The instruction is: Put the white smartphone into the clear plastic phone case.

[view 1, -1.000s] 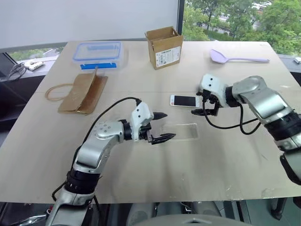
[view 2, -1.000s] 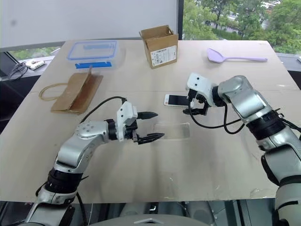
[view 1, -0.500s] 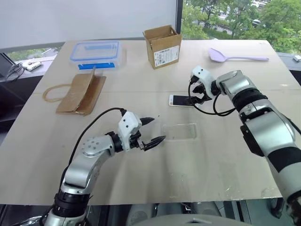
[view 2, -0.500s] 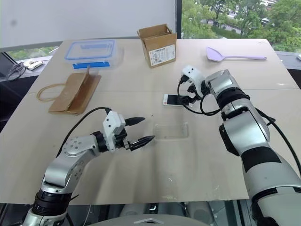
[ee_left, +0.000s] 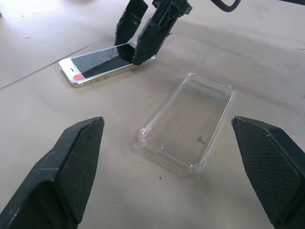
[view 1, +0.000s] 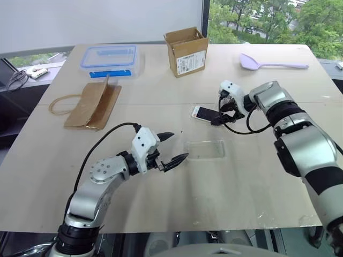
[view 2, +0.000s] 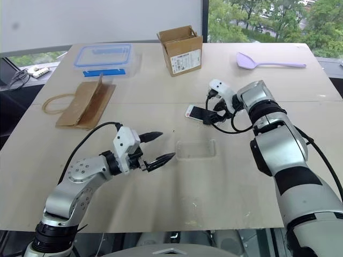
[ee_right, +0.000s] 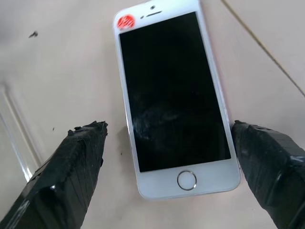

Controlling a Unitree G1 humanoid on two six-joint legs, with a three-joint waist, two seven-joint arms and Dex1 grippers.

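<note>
The right gripper [ee_right: 167, 143], wide open and empty, was poised astride the flat white smartphone [ee_right: 174, 98], best clamped squarely by its long edges.

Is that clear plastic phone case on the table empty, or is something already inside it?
Empty: the clear plastic phone case shows bare table through it, and the white smartphone lies apart.
</note>
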